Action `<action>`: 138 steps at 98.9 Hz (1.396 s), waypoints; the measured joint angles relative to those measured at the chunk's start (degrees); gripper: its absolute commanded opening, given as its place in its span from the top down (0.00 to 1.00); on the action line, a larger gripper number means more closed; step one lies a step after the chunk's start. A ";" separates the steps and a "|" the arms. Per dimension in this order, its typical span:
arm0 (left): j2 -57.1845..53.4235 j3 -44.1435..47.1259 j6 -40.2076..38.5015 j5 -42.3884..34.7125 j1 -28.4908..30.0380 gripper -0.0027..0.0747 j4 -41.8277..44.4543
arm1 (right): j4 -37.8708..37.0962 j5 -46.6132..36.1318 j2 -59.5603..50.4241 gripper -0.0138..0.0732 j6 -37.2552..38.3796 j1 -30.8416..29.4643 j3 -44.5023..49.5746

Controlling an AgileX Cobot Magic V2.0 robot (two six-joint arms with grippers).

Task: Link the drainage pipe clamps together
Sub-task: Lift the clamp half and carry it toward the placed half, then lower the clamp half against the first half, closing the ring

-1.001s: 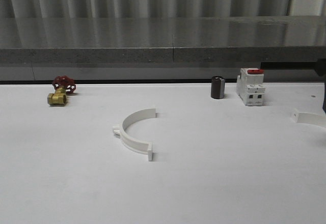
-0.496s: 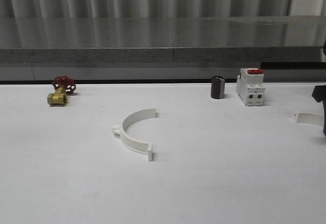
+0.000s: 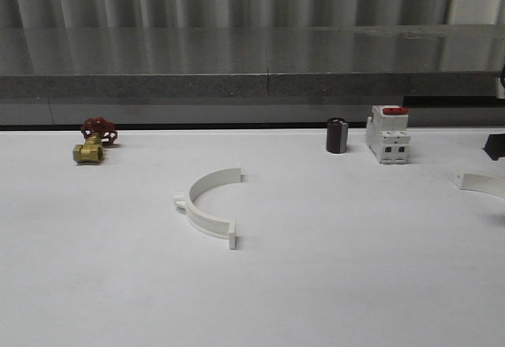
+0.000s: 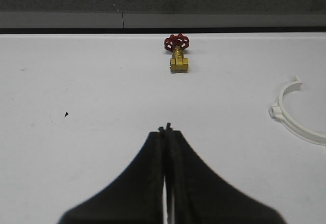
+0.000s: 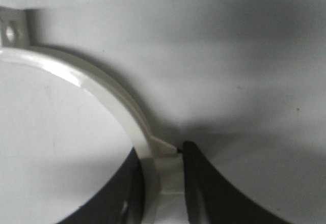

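My black fingers (image 5: 204,183) pinch a cream-white clamp half (image 5: 102,89); left of the red-switched white breaker (image 3: 387,134), a brass valve (image 3: 92,141) wears red.

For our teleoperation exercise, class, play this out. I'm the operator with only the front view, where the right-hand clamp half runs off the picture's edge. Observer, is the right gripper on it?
Observer: Yes. In the right wrist view the right gripper has a finger close against each side of that clamp half, next to its small outer tab.
Operator: And the left gripper?
Observer: The left wrist view shows the left gripper shut on nothing, above the bare table.
Operator: What is it pointing toward?
Observer: The brass valve with the red handwheel lies ahead of its fingertips, near the table's far edge.
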 measured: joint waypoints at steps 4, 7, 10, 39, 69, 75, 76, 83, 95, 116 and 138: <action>0.00 0.00 0.00 0.00 0.00 0.99 0.00 | 0.00 0.00 0.00 0.88 0.00 0.00 0.00; 0.00 0.00 0.00 0.00 0.00 0.99 0.00 | 0.00 0.00 0.00 0.88 0.00 0.00 0.00; 0.00 0.00 0.00 0.00 0.00 0.99 0.00 | 0.00 0.00 0.00 0.88 0.00 0.00 0.00; 0.00 0.00 0.00 0.00 0.00 0.99 0.00 | 3.43 1.08 -0.74 0.88 0.26 4.15 -0.47; 0.00 0.00 0.00 0.00 0.00 0.99 0.00 | -0.70 3.20 -1.51 0.88 18.46 20.91 -6.64; 0.00 0.00 0.00 0.00 0.00 0.99 0.00 | -3.42 3.43 -1.35 0.88 23.98 23.50 -8.15; 0.00 0.00 0.00 0.00 0.00 0.99 0.00 | -4.09 3.57 -1.38 0.88 24.55 24.08 -8.57; 0.00 0.00 0.00 0.00 0.00 0.99 0.00 | -7.08 4.37 -0.52 0.88 29.48 26.65 -10.78; 0.00 0.00 0.00 0.00 0.00 0.99 0.00 | -9.11 5.91 2.34 0.88 33.53 29.89 -14.70; 0.00 0.00 0.00 0.00 0.00 0.99 0.00 | -9.39 7.96 7.43 0.88 37.56 33.53 -18.87; 0.00 0.00 0.00 0.00 0.00 0.99 0.00 | -9.42 8.06 10.78 0.88 40.17 36.07 -21.75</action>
